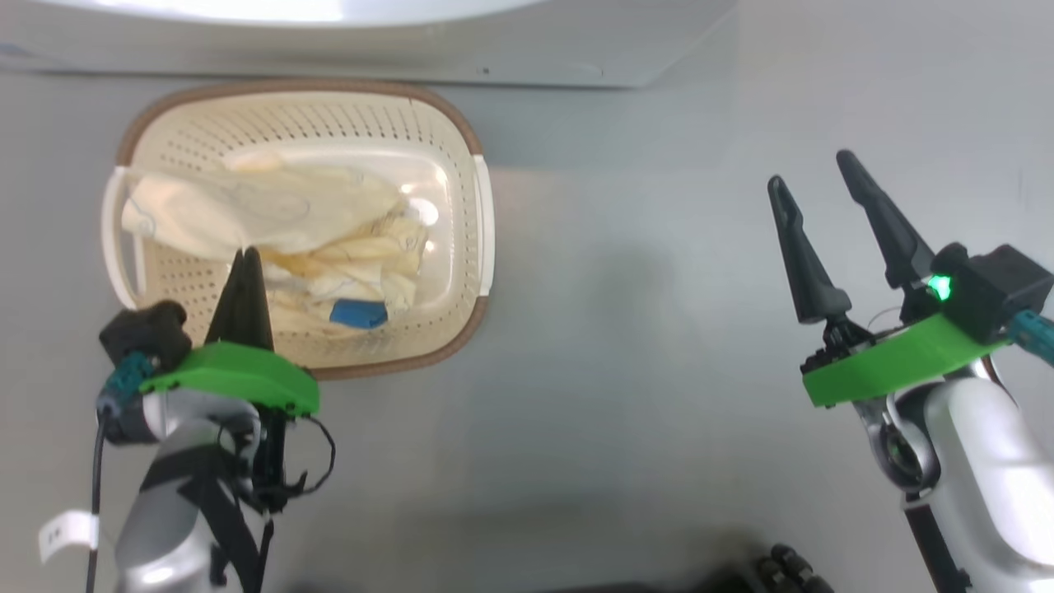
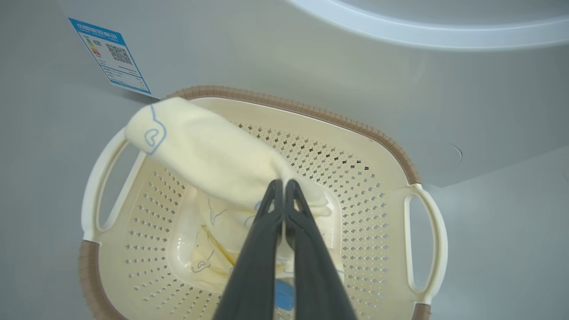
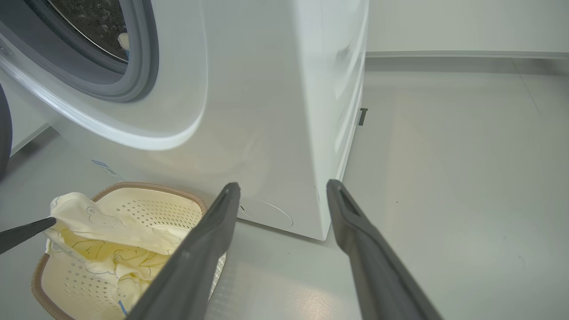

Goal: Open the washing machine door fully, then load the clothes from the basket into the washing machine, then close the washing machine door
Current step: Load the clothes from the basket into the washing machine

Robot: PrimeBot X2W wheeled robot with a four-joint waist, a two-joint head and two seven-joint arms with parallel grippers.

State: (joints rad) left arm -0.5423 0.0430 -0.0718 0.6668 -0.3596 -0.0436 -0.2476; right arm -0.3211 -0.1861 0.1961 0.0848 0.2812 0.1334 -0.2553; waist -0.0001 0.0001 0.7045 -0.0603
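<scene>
One white washing machine (image 3: 275,89) stands on the grey floor, its round opening uncovered, with grey gasket and drum showing. Just in front of it sits the basket (image 1: 329,123), with the pale yellow clothes (image 1: 272,206) inside. The left gripper (image 1: 245,255) is over the basket, its fingers pinched together on a fold of the clothes raised above the rim. The right gripper (image 1: 809,171) hangs well apart over bare floor, fingers spread wide and holding nothing.

A blue-edged sticker (image 2: 111,55) with a QR code is on the washer (image 2: 311,89); its print is too small to read.
</scene>
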